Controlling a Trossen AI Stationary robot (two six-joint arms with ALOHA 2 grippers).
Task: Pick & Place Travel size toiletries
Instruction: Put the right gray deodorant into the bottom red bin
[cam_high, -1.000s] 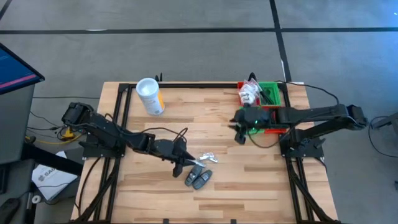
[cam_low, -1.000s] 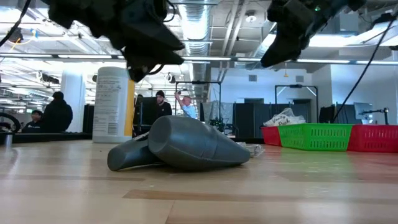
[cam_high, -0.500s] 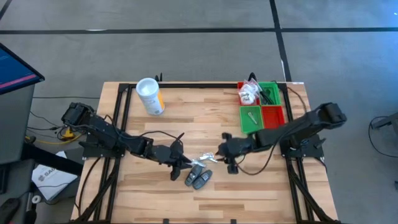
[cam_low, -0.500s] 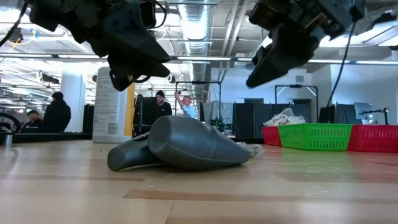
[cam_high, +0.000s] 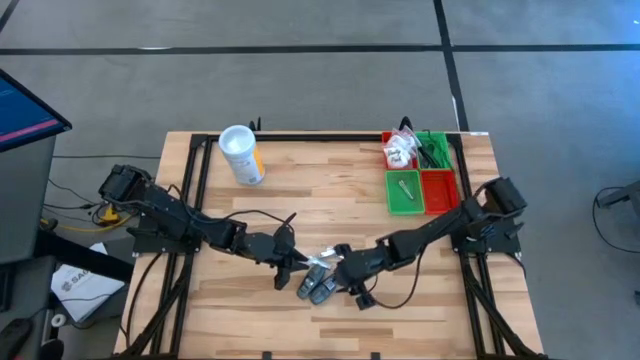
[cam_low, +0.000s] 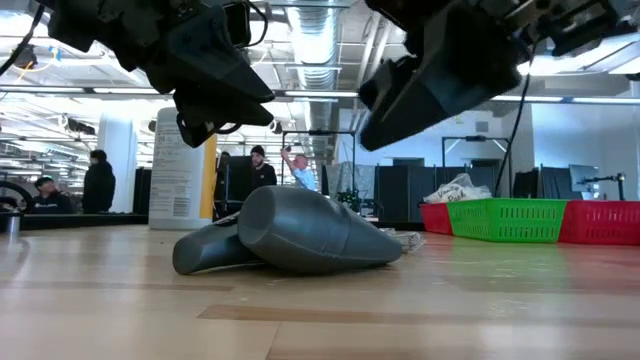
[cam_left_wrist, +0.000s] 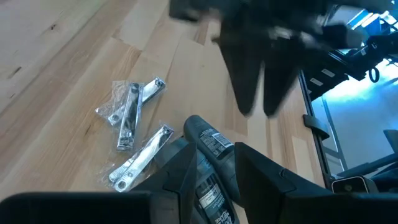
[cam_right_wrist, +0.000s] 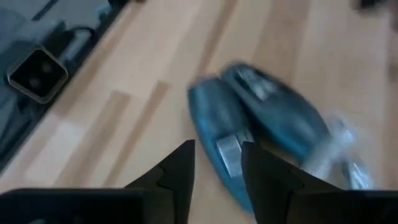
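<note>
Two dark grey tubes (cam_high: 318, 288) lie side by side on the wooden table near its front middle; they also show in the low view (cam_low: 310, 235). Clear-wrapped packets with metal clippers (cam_high: 333, 254) lie just behind them and show in the left wrist view (cam_left_wrist: 134, 143). My left gripper (cam_high: 290, 268) hovers open above the tubes' left side, its fingers well above them. My right gripper (cam_high: 347, 282) hovers open above their right side, over the nearer tube (cam_right_wrist: 214, 127). Both grippers hang clear of the table in the low view.
A white canister with a yellow label (cam_high: 242, 155) stands at the far left. Red and green bins (cam_high: 420, 170) sit at the far right; the back ones hold packets and a green one a small item. People stand in the room behind the table (cam_low: 95, 180).
My right gripper has swung from the bins at the far right toward the table's near edge and left, coming down over the two tubes beside my left gripper. The tubes and packets have stayed where they were.
</note>
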